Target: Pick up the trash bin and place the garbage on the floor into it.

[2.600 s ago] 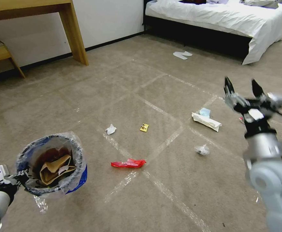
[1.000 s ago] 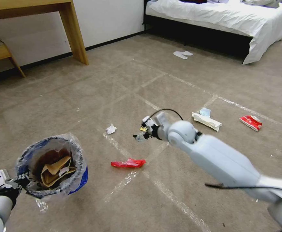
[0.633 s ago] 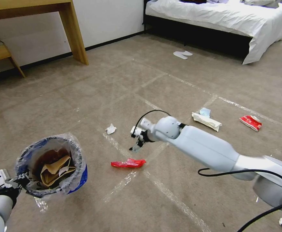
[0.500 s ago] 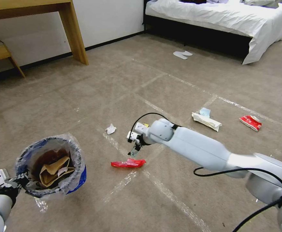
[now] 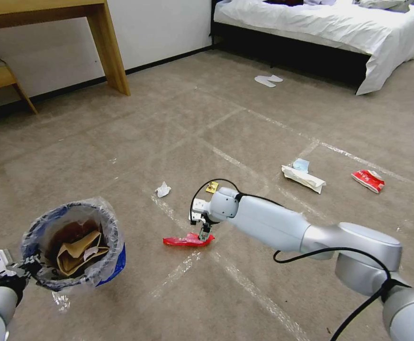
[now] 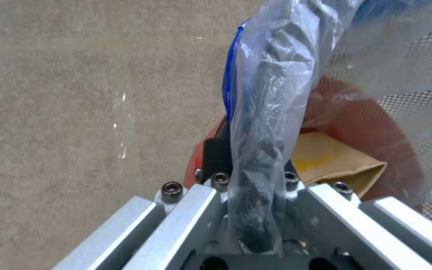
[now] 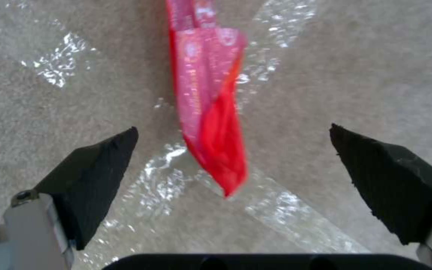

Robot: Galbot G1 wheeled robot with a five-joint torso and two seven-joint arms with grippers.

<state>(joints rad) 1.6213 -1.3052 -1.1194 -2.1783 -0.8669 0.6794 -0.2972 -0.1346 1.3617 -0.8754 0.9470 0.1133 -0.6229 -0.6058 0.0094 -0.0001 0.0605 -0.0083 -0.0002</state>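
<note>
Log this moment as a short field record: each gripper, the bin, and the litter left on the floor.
left gripper: shut on the trash bin rim, holding it off the carpet
bin contents: brown paper bag
right gripper: open, fingers either side of the red wrapper, just above it
remaining litter: white tissue, yellow wrapper, white packet with blue mask, red-white packet
</note>
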